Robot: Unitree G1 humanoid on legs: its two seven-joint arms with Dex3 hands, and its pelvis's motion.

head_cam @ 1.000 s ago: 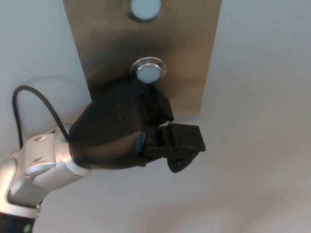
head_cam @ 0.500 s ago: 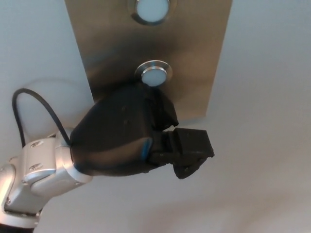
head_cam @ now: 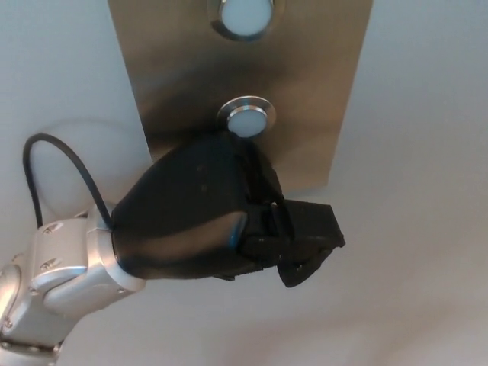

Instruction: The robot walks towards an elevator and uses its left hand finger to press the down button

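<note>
A brushed steel panel [head_cam: 324, 91] on the wall carries two round pale buttons. The upper button [head_cam: 245, 15] is cut by the top edge, and the lower button [head_cam: 247, 121] sits mid-panel. My black left hand [head_cam: 202, 217] is raised in front of the panel's lower part. Its fingers [head_cam: 305, 232] are curled in, and its top edge lies just under the lower button's rim. I cannot see whether anything touches the button. The right hand does not show.
A pale wall [head_cam: 427, 198] surrounds the panel. A black cable [head_cam: 47, 156] loops from the silver left wrist [head_cam: 65, 267] at the lower left.
The whole picture has shifted a little right and down, so the camera has moved. The hand stays just under the lower button, its curled fingers slightly lower and further right.
</note>
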